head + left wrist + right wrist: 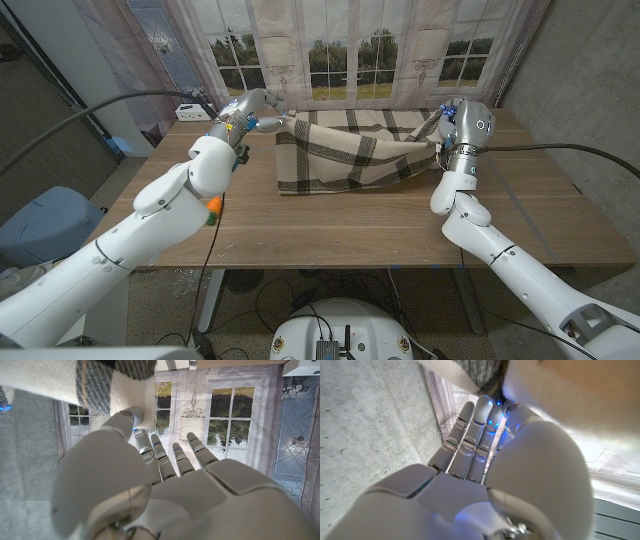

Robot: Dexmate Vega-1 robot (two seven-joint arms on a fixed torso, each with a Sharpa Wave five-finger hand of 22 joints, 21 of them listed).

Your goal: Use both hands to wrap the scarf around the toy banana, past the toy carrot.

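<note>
A cream scarf with dark plaid stripes (345,150) lies spread over the far middle of the table, its two near corners lifted. My left hand (252,108) pinches the near left corner, and the cloth (95,382) sits against its thumb in the left wrist view. My right hand (450,118) holds the near right corner, with the cloth (480,372) bunched over its fingers in the right wrist view. The toy carrot (213,206), orange with a green tip, peeks out beside my left forearm near the table's left edge. The toy banana may be under the scarf.
Bare wood of the table (350,225) stretches from the scarf to the near edge. A white power strip (188,112) sits at the far left corner. A curtain printed with windows (360,50) hangs close behind the table.
</note>
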